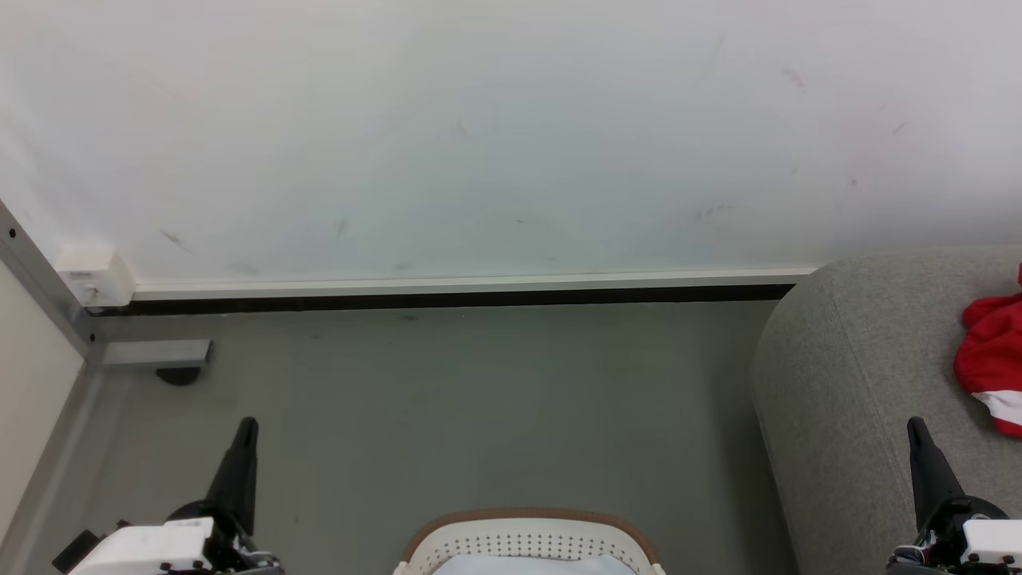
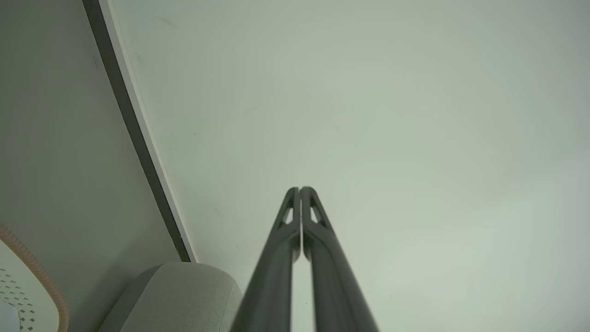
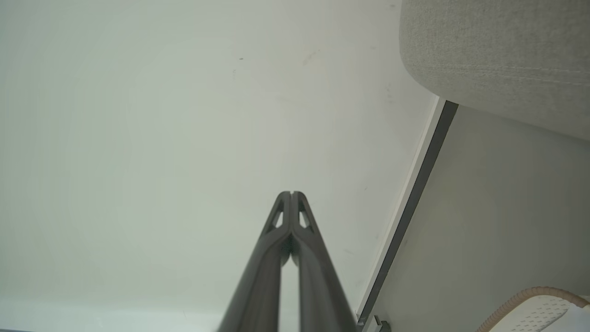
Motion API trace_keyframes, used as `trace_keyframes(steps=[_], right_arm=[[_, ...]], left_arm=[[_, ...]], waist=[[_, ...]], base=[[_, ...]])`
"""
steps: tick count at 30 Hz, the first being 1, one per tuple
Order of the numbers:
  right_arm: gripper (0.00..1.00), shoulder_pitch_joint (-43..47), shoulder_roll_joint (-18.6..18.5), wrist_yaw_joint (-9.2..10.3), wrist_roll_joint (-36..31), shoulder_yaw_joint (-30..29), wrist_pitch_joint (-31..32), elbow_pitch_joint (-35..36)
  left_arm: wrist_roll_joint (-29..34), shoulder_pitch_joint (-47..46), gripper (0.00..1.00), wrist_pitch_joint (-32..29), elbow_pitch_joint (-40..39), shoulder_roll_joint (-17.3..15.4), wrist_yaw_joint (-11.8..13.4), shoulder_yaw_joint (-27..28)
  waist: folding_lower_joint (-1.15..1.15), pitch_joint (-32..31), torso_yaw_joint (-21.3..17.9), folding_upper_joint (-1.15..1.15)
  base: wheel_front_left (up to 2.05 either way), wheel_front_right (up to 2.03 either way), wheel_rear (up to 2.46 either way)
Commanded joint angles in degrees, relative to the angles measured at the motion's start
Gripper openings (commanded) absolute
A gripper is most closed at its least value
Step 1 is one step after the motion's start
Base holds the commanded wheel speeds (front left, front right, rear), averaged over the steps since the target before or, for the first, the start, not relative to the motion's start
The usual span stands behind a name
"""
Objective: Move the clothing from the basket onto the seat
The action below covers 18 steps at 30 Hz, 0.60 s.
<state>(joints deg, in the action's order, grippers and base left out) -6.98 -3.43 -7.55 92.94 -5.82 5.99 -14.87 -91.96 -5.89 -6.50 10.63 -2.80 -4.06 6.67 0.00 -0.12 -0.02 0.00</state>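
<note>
Shows red clothing (image 1: 988, 359), likely soft and light, bunched on seat (image 1: 862, 383) at right edge, basket (image 1: 527, 537) bottom centre, left gripper (image 1: 247, 427) and right gripper (image 1: 916, 427) clenched empty; looks easiest pinched at a raised fold.

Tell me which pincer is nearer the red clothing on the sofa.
Right. The right pincer shows against the sofa, just lower-left of the clothing; the left pincer is far off, beyond the basket, over the floor.

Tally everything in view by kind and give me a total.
grippers: 2, the left gripper and the right gripper
basket: 1
sofa: 1
red clothing: 1 heap, cut off at the picture's edge
Total: 5
</note>
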Motion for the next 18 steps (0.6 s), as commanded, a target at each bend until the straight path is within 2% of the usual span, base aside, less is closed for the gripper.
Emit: trace_keyframes(steps=[1, 18], right_arm=[[0.00, -0.59, -0.35, 0.12, 0.36, 0.04, -0.01, 0.21], [0.00, -0.55, -0.53, 0.12, 0.52, 0.29, -0.25, 0.22]], left_arm=[[-0.73, -0.47, 0.00, -0.23, -0.18, -0.08, -0.22, 0.19], [-0.72, -0.47, 0.00, -0.23, -0.18, -0.08, -0.22, 0.19]], waist=[[0.00, 0.00, 0.00, 0.00], [0.00, 0.00, 0.00, 0.00]], base=[[0.00, 0.00, 0.00], [0.00, 0.00, 0.00]])
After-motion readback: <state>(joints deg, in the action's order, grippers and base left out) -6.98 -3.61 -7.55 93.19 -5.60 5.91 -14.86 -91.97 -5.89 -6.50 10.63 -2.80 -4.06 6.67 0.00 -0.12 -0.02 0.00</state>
